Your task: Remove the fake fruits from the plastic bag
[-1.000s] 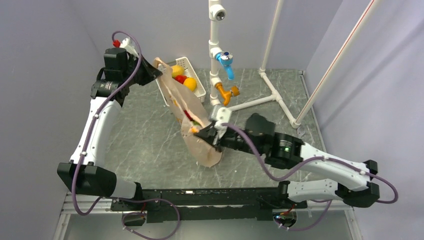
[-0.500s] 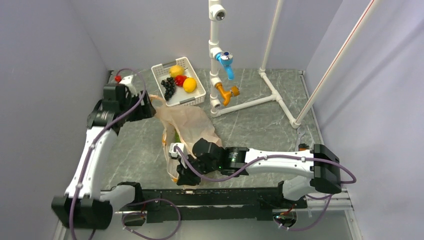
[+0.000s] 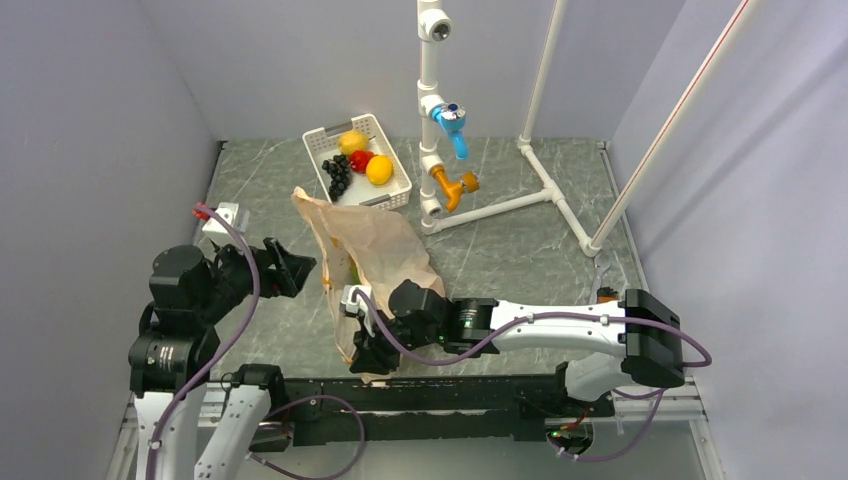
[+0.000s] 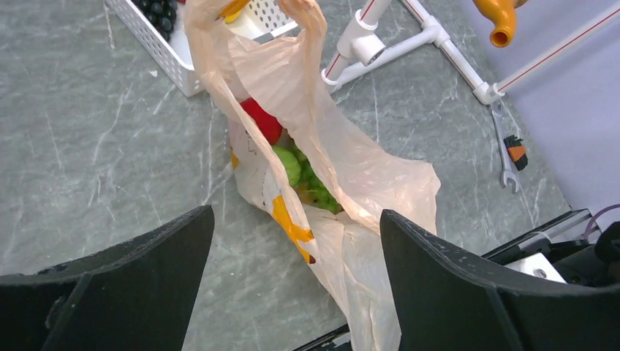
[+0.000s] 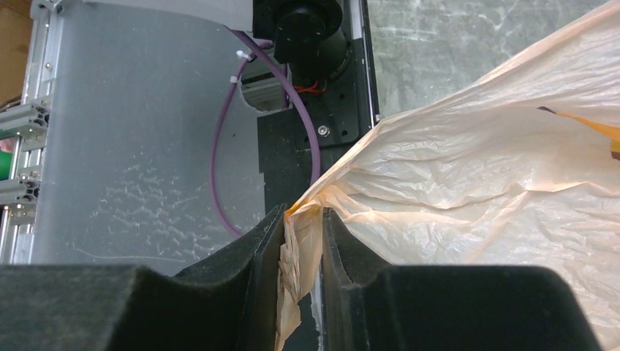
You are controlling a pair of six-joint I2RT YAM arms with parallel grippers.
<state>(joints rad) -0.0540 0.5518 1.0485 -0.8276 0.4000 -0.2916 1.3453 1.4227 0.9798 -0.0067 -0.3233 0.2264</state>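
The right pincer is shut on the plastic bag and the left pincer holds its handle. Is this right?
No: the left wrist view shows the left pincer open, holding nothing. The right pincer is shut on the plastic bag.

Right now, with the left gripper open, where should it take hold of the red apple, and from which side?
Probably grip the red apple across its round sides, entering through the open mouth of the plastic bag from the handle end by the white basket. The apple lies nearest that opening; green fruits sit deeper. The right gripper pinches the bag's opposite end.
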